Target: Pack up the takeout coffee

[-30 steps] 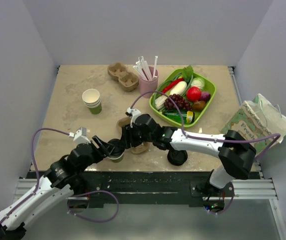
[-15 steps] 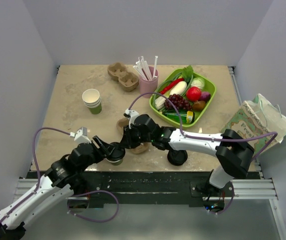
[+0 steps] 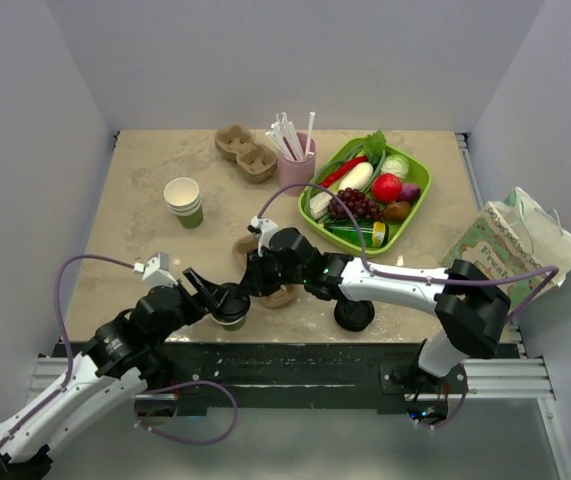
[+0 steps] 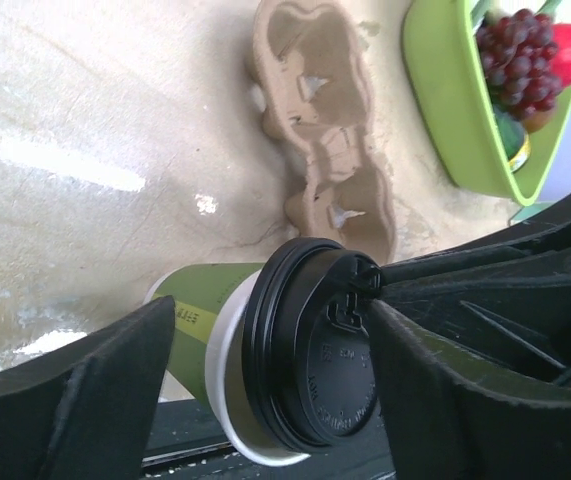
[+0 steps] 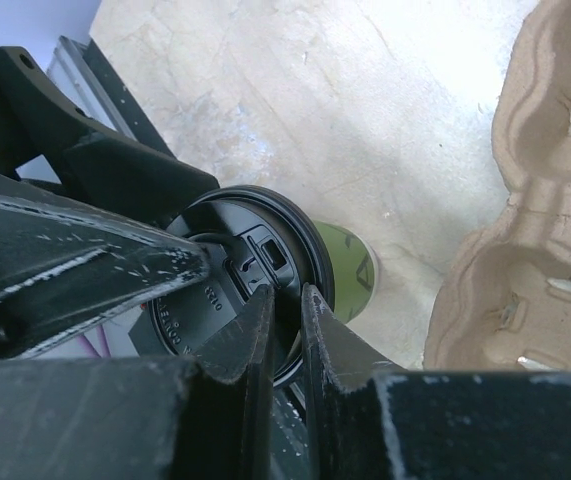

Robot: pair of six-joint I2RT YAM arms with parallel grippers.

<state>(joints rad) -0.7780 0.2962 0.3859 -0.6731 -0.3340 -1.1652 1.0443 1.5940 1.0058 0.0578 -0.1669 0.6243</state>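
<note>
The takeout coffee [image 3: 231,306], a green paper cup with a black lid, is at the table's near edge. It also shows in the left wrist view [image 4: 295,370]. My left gripper [image 3: 221,301] has a finger on each side of it [image 4: 273,335] and is still opening. My right gripper [image 3: 253,283] reaches in from the right. Its fingers [image 5: 287,300] are nearly together, pinching the lid's rim, with the cup's green side [image 5: 353,275] beyond them. A brown pulp cup carrier [image 3: 283,295] lies just behind the cup and shows in both wrist views [image 4: 335,150] [image 5: 535,200].
A stack of black lids [image 3: 354,315] sits right of the carrier. White lidless cups [image 3: 184,200] stand at the left. A second carrier [image 3: 246,152], a pink cup of straws [image 3: 295,160] and a green food tray [image 3: 417,197] are at the back. A paper bag [image 3: 510,250] lies right.
My left gripper has opened wider around the cup. My right gripper has edged left onto the lid's rim.
</note>
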